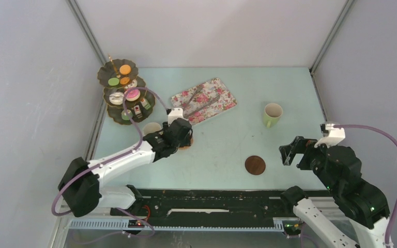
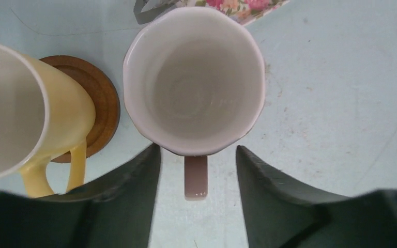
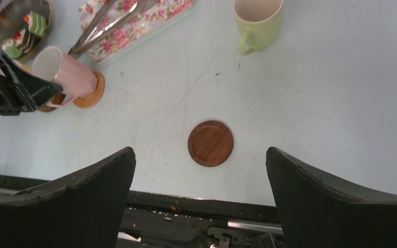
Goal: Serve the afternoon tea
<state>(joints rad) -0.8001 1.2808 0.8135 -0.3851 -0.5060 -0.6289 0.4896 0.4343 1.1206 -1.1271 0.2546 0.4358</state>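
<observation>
**Item:** pink mug (image 2: 194, 77). Upright and empty on the left half of the worktop (image 1: 227, 144). It sits on a woven coaster (image 3: 90, 92). Only one edge of that coaster shows past the mug's base, so it cannot be told whether the mug is centred. The handle (image 2: 196, 175) points at the left tool (image 2: 197, 160).

**Left tool:** spread, one finger on each side of the handle, with a gap showing on both sides. It holds nothing.

**Step, as judged:** letting go of the seated mug.
- The tool should back straight out along the handle's line, at this width or wider.
- It should not swing sideways. A graze on the handle could turn the mug or drag it off its coaster.

**Neighbour:** yellow mug (image 2: 57, 113), just beside on a brown coaster (image 2: 103, 103). Its handle is close to one finger, so the retreat should not drift that way.

**Farther out:**
- Stand (image 1: 103, 72), carrying cakes, behind the mugs.
- Tray (image 1: 222, 95) with tongs (image 1: 201, 101) on it.
- Green mug (image 1: 272, 113) on the right, directly on the worktop.
- Bare coaster (image 1: 255, 165) near the front edge, well apart from the green mug. The two are probably the pairing left to make.

**Right tool** (image 1: 291, 151): spread wide and empty, hovering near the bare coaster.
</observation>
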